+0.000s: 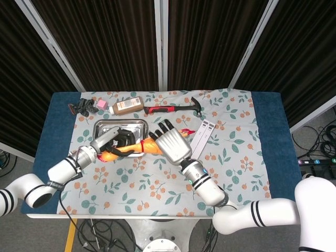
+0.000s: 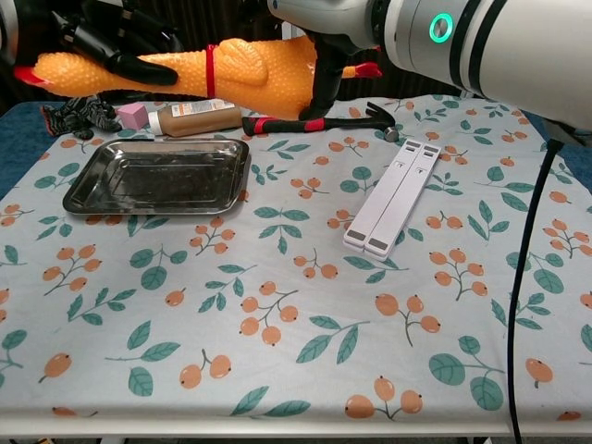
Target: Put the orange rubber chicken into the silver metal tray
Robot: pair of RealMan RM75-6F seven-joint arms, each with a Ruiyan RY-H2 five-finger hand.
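the orange rubber chicken (image 2: 213,79) hangs level above the silver metal tray (image 2: 157,176), its head end gripped by the left hand (image 2: 111,46) and its body held by the right hand (image 1: 170,144); lower both ends together, centred over the tray, before letting go

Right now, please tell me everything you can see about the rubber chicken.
The chicken is a long orange toy with a pebbled, rubbery skin, a red band around its middle, a red tip at its left end and red feet at its right end. It lies almost level in the air, above the tray and not touching it. The left hand grips its left part; the right hand holds its right part.
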